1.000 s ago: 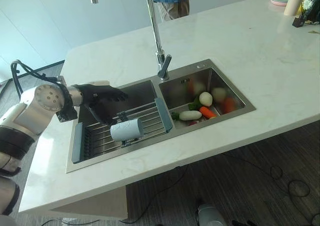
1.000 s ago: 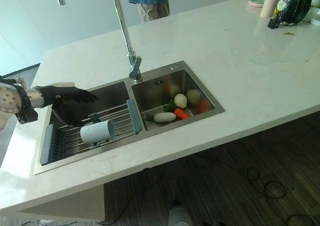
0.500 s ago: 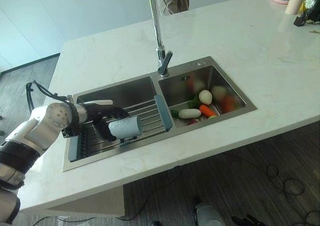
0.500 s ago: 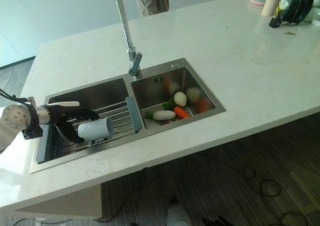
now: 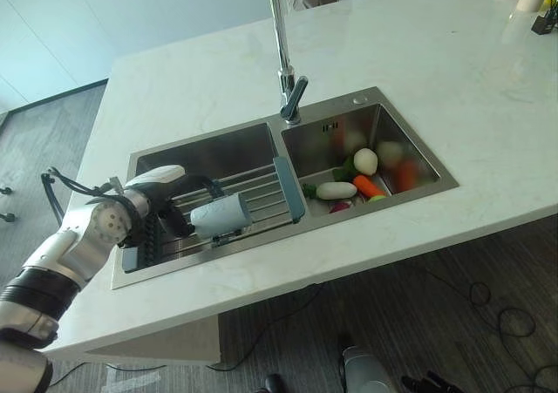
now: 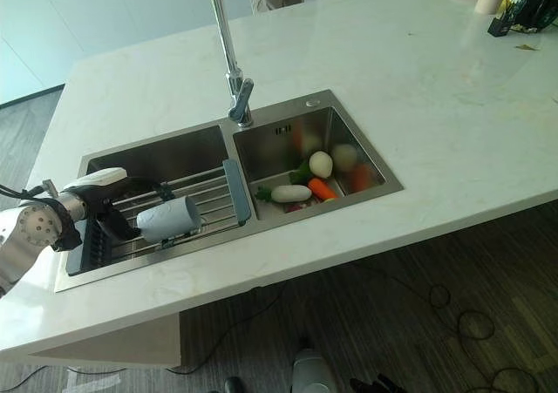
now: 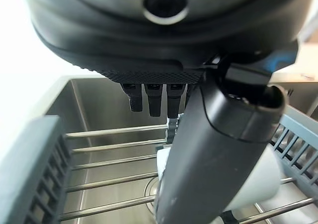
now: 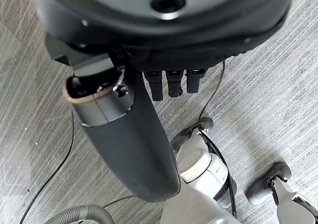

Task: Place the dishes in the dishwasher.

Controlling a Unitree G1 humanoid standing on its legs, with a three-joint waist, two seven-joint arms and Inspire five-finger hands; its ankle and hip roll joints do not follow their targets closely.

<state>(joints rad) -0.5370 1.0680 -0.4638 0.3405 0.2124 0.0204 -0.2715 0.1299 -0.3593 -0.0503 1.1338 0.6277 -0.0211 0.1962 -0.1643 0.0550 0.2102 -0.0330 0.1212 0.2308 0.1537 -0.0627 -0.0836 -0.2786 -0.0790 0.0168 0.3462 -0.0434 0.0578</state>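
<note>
A pale stone counter fills the kitchen island, cut by a double steel sink with a tall tap standing at the divider between the basins. A person stands at the far side of the counter, cropped at the frame's edge.

Over the left basin lies a roll-out drying rack of steel rods with blue-grey end bars, bridging the sink so washed ware can drain. On it lies a pale blue cup, on its side across the rods, resting there rather than standing, probably because it was left to drip. The right basin holds vegetables: a white radish, a carrot, a pale round one and some greens, set apart from the dishes.

The left hand reaches in over the rack from the left rim, low and beside the cup's closed end. In the left wrist view its fingers hang apart and fairly straight over the rods, the thumb close to the cup, not yet clamped on it. I judge this a reach to take the cup for the dishwasher.

The right hand hangs over the grey floor, fingers loose and holding nothing, idle at the robot's side.
</note>
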